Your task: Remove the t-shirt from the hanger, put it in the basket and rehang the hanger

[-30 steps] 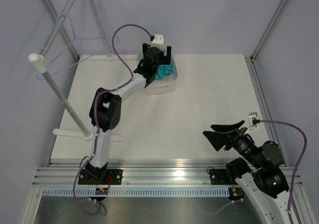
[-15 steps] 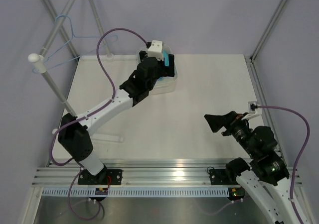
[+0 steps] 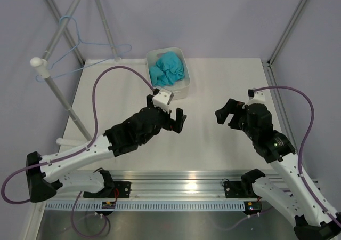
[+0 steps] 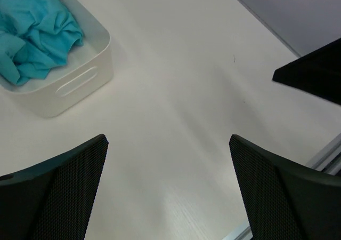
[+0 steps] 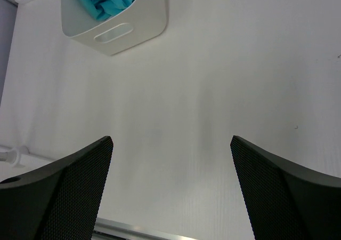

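Overhead view of a white table (image 3: pixel 224 80) with two black-and-white robot arms reaching in from its near edge. The teal t-shirt (image 3: pixel 168 72) lies crumpled inside a white plastic tub (image 3: pixel 178 92) at the far centre of the table, fully off the hanger and touched by neither arm. The light-blue wire hanger (image 3: pixel 83 65) hangs bare on the grey-white rack pole (image 3: pixel 58 93) at the far left, well apart from the tub. One second ago the left gripper (image 3: pixel 175 124) was down over the tub and hid most of the shirt. Half a second ago it had lifted just clear of the rim. Now the arm has swung back toward the middle of the table, and the whole tub and its contents are in plain view. The left gripper's fingers stand wide apart with only bare tabletop between them, as its wrist camera shows. The right gripper (image 3: pixel 228 117) has come forward from the near right corner and now faces the left one across open table. Its jaws are also spread wide and hold nothing. With the shirt dropped in the tub and the hanger empty, the removal appears complete. Both arms seem to be pulling back rather than setting up another grasp.
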You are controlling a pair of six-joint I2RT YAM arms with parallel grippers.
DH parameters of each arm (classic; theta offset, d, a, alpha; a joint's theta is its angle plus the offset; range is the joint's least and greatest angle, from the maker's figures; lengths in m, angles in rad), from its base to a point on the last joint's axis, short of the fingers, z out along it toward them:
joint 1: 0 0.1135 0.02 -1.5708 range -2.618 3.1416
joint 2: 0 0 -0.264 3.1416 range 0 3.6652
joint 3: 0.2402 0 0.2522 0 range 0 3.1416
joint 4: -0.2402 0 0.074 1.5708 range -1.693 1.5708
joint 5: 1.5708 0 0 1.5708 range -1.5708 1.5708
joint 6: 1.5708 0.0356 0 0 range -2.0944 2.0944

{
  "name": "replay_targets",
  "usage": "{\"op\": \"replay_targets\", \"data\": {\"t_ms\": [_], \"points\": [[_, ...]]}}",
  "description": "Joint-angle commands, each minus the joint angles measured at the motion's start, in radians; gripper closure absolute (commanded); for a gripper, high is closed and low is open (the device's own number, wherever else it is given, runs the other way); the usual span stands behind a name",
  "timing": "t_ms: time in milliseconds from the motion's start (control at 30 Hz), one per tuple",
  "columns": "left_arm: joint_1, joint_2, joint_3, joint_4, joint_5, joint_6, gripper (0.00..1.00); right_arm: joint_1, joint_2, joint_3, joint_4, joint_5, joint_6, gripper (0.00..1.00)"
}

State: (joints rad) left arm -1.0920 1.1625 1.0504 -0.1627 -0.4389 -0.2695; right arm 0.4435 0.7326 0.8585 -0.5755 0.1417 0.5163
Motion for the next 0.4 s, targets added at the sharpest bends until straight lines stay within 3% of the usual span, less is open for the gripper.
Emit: {"op": "replay_targets", "data": {"t_ms": [0, 133, 367], "points": [[0.009, -0.13, -0.094, 0.046, -0.035, -0.03, 0.01, 0.004, -0.024, 0.028, 0.028, 0.072, -0.05, 0.01], [0.009, -0.23, -0.234, 0.135, -0.032, 0.003, 0.01, 0.004, -0.024, 0.011, 0.039, 0.033, -0.048, 0.0], [0.009, -0.267, -0.231, 0.127, 0.003, 0.03, 0.01, 0.004, -0.067, -0.01, 0.066, -0.019, -0.076, 0.0]]}}
